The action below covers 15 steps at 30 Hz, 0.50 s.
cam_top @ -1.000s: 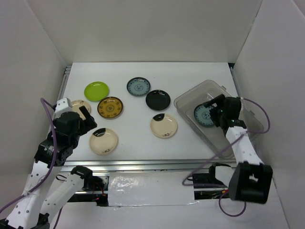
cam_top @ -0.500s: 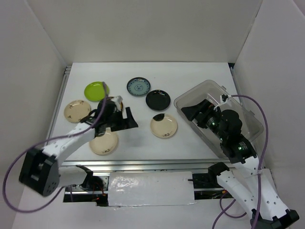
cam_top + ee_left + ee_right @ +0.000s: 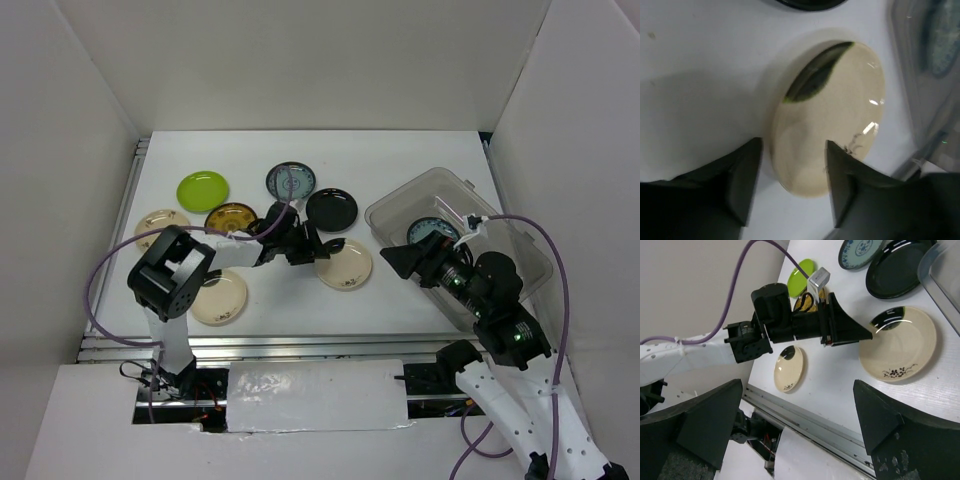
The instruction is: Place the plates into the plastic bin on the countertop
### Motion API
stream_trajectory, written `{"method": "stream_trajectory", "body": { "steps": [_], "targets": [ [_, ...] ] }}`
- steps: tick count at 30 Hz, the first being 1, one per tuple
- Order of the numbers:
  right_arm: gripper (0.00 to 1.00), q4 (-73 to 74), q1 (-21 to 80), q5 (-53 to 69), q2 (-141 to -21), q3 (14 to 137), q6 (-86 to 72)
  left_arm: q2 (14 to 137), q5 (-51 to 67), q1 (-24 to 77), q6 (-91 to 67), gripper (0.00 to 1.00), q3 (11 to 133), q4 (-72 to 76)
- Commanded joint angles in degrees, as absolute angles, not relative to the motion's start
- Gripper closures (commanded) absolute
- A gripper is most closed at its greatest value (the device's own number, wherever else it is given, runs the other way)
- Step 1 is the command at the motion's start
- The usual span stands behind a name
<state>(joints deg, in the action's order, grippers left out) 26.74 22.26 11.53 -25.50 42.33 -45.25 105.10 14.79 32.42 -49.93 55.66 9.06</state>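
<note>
Now, left gripper [image 3: 792, 150]: jaws open, astride the near rim of a cream plate [image 3: 835, 125] on the countertop [image 3: 290, 300].
Right gripper [image 3: 398, 260]: jaws wide, empty, beside the plastic bin [image 3: 405, 190].

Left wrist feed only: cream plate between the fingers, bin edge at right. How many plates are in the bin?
Observer: One, a blue-grey patterned plate in the plastic bin.
Operator: Right arm?
Observer: Right gripper is open and empty by the bin's left wall.
Operator: Plates outside it?
Observer: Seven on the countertop: lime green plate, mustard plate, second blue-grey plate, black plate, three cream plates.
</note>
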Motion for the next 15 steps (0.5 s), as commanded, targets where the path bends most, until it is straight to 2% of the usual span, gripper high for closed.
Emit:
{"method": "stream_trajectory", "body": {
  "steps": [1, 3, 4, 5, 7, 11, 12, 15],
  "targets": [
    [0.0, 27.7, 22.4, 12.5, -24.6, 41.1, -44.3, 111.8, 11.0, 32.9, -51.5, 0.39, 56.3, 7.9],
    [0.0, 27.9, 22.2, 12.5, -24.3, 40.9, -44.2, 113.2, 10.8, 33.0, -52.1, 0.59, 56.7, 7.8],
    [0.0, 28.0, 22.2, 12.4, -24.3, 40.9, -44.0, 113.2, 10.0, 33.0, -52.4, 0.76, 56.4, 7.6],
    [0.0, 28.1, 22.2, 12.1, -24.3, 40.9, -44.0, 112.9, 9.2, 33.0, -52.7, 0.87, 55.8, 7.3],
    [0.0, 28.4, 22.1, 11.8, -24.2, 40.5, -43.6, 109.4, 5.6, 33.1, -53.2, 1.0, 54.0, 5.7],
    [0.0, 25.1, 21.8, 12.1, -25.7, 36.2, -42.5, 95.6, -3.9, 35.5, -54.5, 1.0, 47.7, 1.1],
    [0.0, 24.1, 21.7, 12.3, -26.4, 35.3, -42.1, 88.4, -5.0, 35.9, -53.9, 1.0, 45.0, 0.4],
    [0.0, 19.6, 21.7, 14.5, -28.9, 31.7, -41.0, 76.8, -1.3, 37.0, -50.5, 1.0, 42.3, -1.8]
  ]
}}
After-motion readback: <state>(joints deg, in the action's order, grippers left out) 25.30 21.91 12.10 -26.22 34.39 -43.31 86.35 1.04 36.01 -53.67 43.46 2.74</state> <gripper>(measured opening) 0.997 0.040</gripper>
